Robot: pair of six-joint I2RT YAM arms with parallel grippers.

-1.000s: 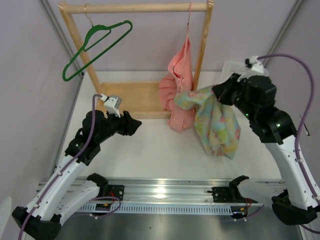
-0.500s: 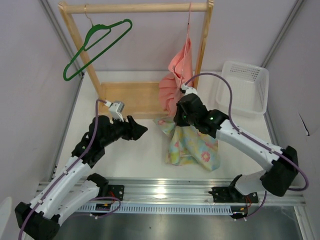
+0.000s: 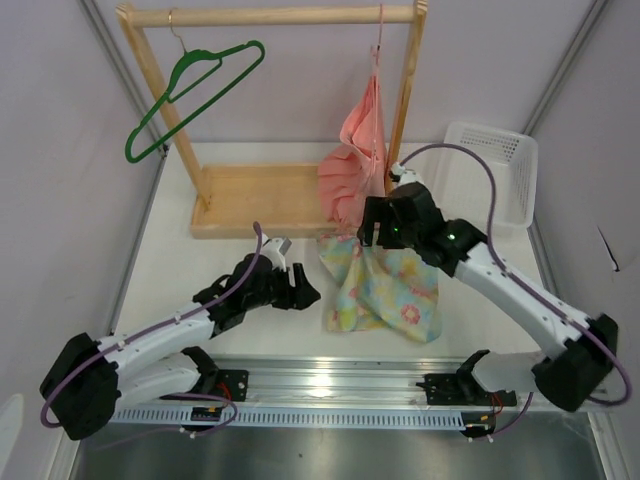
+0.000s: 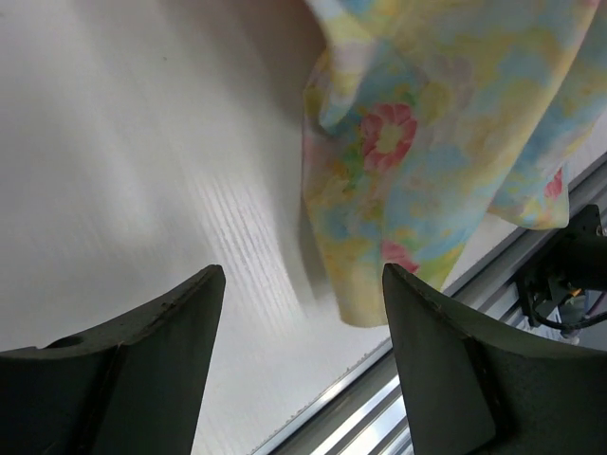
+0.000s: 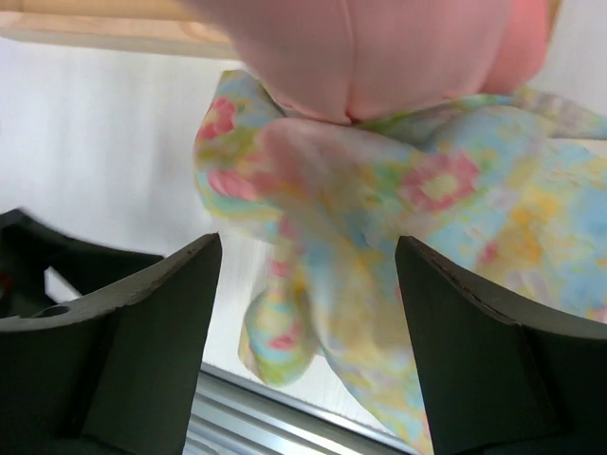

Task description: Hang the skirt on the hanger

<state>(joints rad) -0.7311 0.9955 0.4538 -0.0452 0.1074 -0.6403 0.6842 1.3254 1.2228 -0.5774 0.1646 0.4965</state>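
The left gripper (image 4: 303, 284) has its two dark fingers (image 4: 161, 351) wide apart, and nothing is between them. It sits low over the white table (image 3: 200, 260). In its own camera, the skirt (image 3: 385, 290) starts just past the finger tips, at about 1 o'clock.

The right gripper (image 5: 308, 246) also has its fingers (image 5: 142, 322) spread wide. They are not pinching anything. The skirt lies past them, and no cloth is held between the tips.

From the top camera, the skirt lies in a soft heap on the table. It is at 3 o'clock from the left gripper and close to it. The right gripper is over the skirt's top edge, at 12 o'clock.

The pink dress (image 3: 355, 160) hangs just past the right gripper, at 12 o'clock from the skirt. Its bottom comes down near the skirt.

The green hanger (image 3: 190, 62) hangs on the wooden rack (image 3: 270, 15), far off at 11 o'clock from the skirt. Nothing is on it.

A white basket (image 3: 490, 180) sits at 2 o'clock from the skirt.
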